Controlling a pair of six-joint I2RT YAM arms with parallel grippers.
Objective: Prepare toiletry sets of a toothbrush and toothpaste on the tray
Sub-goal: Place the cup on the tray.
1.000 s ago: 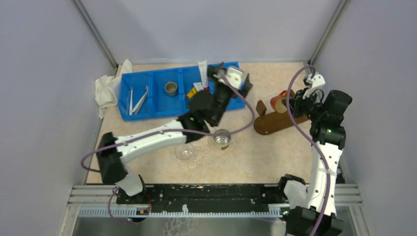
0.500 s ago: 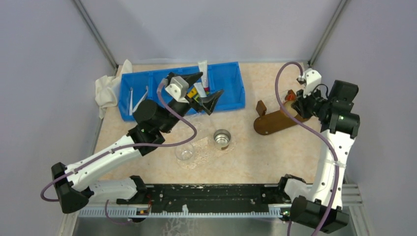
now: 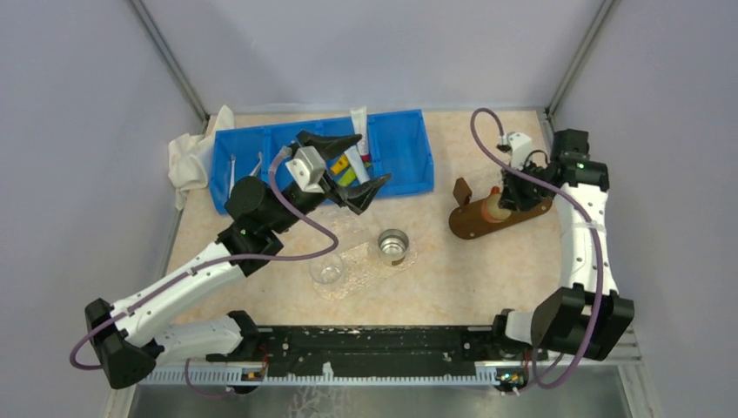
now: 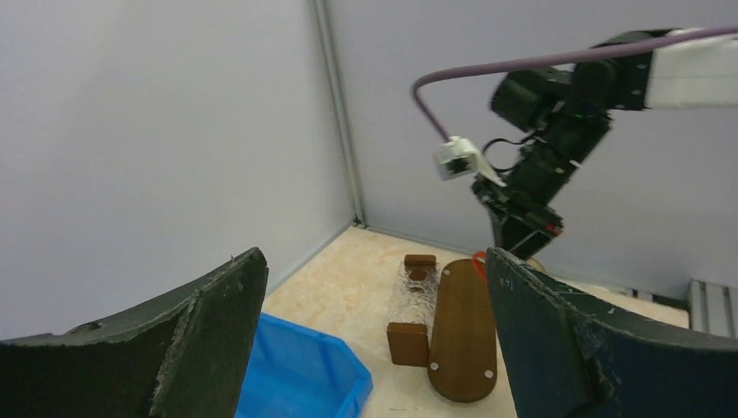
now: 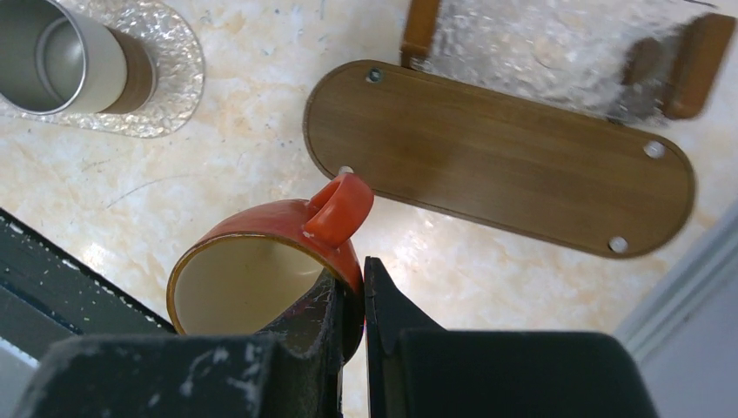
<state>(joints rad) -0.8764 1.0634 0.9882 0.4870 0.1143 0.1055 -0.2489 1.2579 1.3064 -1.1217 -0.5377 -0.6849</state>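
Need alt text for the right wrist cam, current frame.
The right gripper pinches the rim of an orange-red ceramic mug with a cream inside, tipped so its mouth shows. Beyond it on the beige marbled table lies an oval brown wooden tray, and a steel cup stands on a pearly round coaster at top left.

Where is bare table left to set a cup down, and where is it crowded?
Bare: table right of the metal cup, in front of the tray; the strip along the back edge, right of the bin. Tray top bare; right gripper holds a mug over it. Crowded: the bin, under the open left gripper.
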